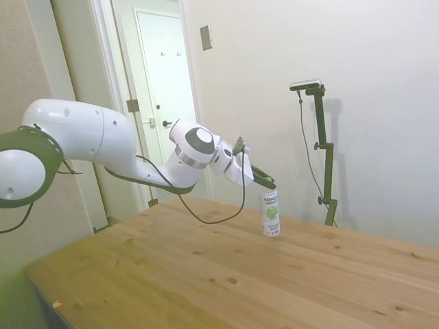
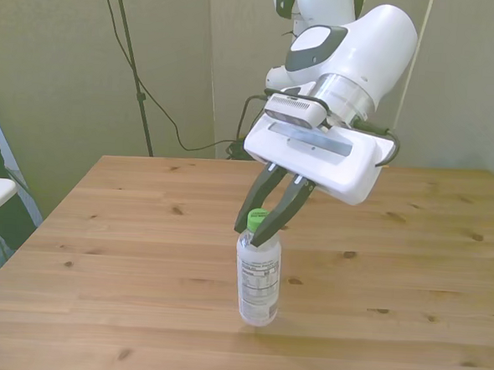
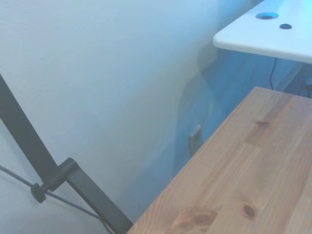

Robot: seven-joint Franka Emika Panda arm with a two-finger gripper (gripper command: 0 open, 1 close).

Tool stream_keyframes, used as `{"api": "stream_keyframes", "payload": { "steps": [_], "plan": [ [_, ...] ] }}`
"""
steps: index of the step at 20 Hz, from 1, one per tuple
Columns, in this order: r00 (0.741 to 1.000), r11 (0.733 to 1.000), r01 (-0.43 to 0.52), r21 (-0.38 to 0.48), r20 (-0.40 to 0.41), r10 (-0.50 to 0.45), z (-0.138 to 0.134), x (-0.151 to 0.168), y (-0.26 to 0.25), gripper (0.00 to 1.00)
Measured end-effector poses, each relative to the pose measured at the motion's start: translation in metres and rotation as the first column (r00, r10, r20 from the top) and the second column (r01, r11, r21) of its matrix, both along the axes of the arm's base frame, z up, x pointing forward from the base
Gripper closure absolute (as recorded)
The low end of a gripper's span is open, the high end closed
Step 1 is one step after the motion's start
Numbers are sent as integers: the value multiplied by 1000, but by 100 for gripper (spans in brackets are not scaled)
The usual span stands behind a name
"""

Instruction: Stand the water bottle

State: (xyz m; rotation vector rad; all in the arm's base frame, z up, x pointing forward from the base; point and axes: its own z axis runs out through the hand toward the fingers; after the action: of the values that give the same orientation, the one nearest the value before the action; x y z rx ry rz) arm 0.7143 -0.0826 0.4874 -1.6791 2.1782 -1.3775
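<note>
- Dark, slim fingers of the pincer (image 2: 264, 224) angle down from a broad white housing and converge at the green cap (image 2: 258, 217) of the water bottle (image 2: 257, 275); the tips sit against either side of the cap, closed on it, with only a narrow gap showing higher up between the fingers.
- Seen in the side view, the pincer (image 1: 270, 184) comes in at a slant and meets the water bottle (image 1: 270, 213) only at its very top, the body below left free.
- Clear plastic makes up the bottle's rounded, cylindrical body, wrapped in a white label; the front view shows a panel of small dark text, the side view green print.
- It hangs upright from the pincer just above the counter (image 2: 409, 270), roughly midway between the front view's left and right edges and somewhat nearer the camera-side edge than the far one.
- In the side view it hangs well in from the near edge, toward the counter's (image 1: 171, 274) far side.
- White, smooth, glossy shells cover the arm (image 1: 89, 140), with grey rings at the joints; a black cable (image 1: 206, 218) loops loosely under the wrist.
- Pale wooden planks form the counter, matte, with lengthwise grain and scattered dark knots.
- From the wrist view a corner of the counter (image 3: 253, 170), a black stand, a plain wall and a white tabletop (image 3: 273, 34) beyond are visible; the bottle is out of that picture.
</note>
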Motion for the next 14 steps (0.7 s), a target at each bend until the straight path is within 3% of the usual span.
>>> {"api": "stream_keyframes", "payload": {
  "steps": [5, 6, 14],
  "plan": [
    [1000, 1000, 14, -2, -9, -14, -18, 11, -2, 100],
    [1000, 1000, 12, -2, -13, -13, -21, 12, -1, 0],
    [1000, 1000, 8, -2, -20, -8, -26, 13, 2, 0]
  ]
}}
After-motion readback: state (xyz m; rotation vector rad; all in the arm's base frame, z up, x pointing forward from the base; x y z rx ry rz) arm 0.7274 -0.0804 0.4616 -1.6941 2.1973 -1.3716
